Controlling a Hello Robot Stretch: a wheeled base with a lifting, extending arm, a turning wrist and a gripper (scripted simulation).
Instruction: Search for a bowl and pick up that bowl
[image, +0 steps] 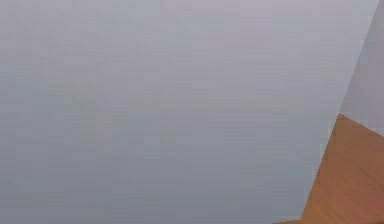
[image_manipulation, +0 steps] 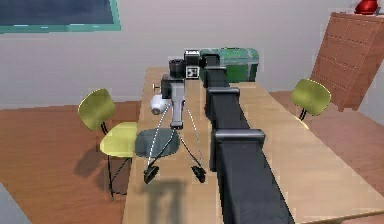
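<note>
**Bowl (image_manipulation: 160, 142) on the table (image_manipulation: 305, 175), at the gripper (image_manipulation: 174, 174)**

I count one bowl, a dark round shape lying on the wooden table. It appears between and behind the gripper's two thin fingers. Whether they touch it I cannot tell, and also not whether the gripper holds anything. Two yellow-green chairs (image_manipulation: 100, 110) (image_manipulation: 312, 95) stand at the table, one on each side. One green case (image_manipulation: 238, 62) stands at its far end.
</note>
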